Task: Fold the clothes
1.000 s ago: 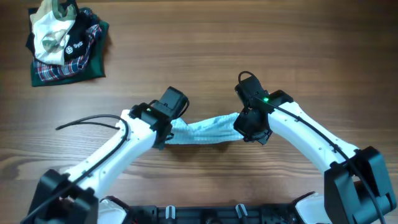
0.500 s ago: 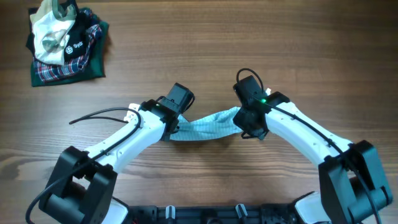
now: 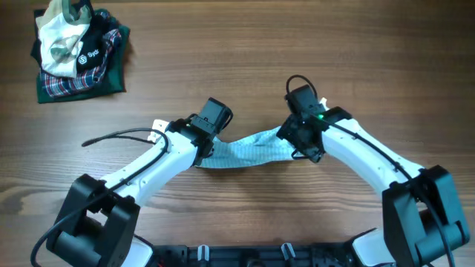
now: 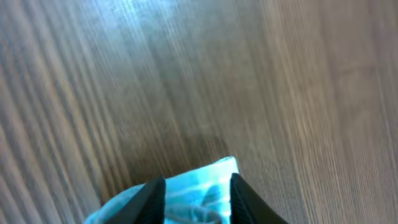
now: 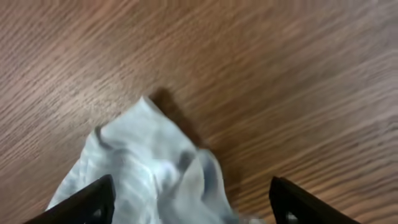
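Note:
The clothes (image 3: 245,153) are a pale blue-and-white garment lying as a wrinkled strip on the wooden table between my two grippers. My left gripper (image 3: 209,145) is at its left end. In the left wrist view the garment (image 4: 198,194) is bunched between the two dark fingers (image 4: 151,200), which are partly open. My right gripper (image 3: 295,142) is over the right end. In the right wrist view its fingers (image 5: 93,199) stand wide apart, and the garment (image 5: 146,171) lies loose on the wood between them.
A pile of other clothes (image 3: 78,52), dark green, plaid and white, sits at the far left corner of the table. A black cable (image 3: 111,138) runs along the left arm. Bare wood (image 3: 297,59) lies beyond the grippers.
Both grippers carried the garment slightly away from the front edge. My right gripper then shifted farther from that edge, and the garment's right end now lies loose between its open fingers.

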`<state>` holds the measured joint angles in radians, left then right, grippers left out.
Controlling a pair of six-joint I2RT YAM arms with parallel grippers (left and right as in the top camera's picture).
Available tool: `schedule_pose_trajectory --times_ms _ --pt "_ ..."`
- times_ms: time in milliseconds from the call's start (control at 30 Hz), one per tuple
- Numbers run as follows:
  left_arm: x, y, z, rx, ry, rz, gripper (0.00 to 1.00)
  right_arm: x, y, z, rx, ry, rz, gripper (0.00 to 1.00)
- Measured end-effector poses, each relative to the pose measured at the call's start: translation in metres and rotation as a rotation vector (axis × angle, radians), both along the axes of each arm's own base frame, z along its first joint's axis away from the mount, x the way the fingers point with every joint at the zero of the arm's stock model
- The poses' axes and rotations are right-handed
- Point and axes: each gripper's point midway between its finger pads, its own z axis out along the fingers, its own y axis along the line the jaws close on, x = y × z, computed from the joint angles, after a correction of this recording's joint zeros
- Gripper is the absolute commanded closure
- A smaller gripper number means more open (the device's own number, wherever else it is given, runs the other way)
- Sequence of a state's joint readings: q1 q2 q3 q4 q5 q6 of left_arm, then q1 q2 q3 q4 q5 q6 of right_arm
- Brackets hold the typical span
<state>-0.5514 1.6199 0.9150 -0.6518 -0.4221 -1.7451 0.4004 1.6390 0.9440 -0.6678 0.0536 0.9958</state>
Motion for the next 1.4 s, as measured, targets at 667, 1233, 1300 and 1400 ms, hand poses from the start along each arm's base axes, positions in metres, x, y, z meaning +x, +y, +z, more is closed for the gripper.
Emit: schedule_pose_trajectory --times_ms 667,1233,1300,1400 --pt "-0.027 0.002 0.054 0.111 0.079 -0.524 0.96 -0.022 0.006 0.039 0.119 0.077 0.356 0.58" --pt "-0.051 -0.014 -0.001 -0.101 0.088 -0.415 0.96 -0.047 0.026 0.04 0.231 0.154 0.422 0.96" --pt "-0.045 -0.018 0.0 -0.117 0.053 -0.407 0.96 -0.05 0.031 0.04 0.23 0.156 0.437 0.96" --pt "-0.041 -0.02 0.001 -0.134 0.029 -0.384 0.96 -0.054 0.037 0.04 0.229 0.163 0.445 0.96"
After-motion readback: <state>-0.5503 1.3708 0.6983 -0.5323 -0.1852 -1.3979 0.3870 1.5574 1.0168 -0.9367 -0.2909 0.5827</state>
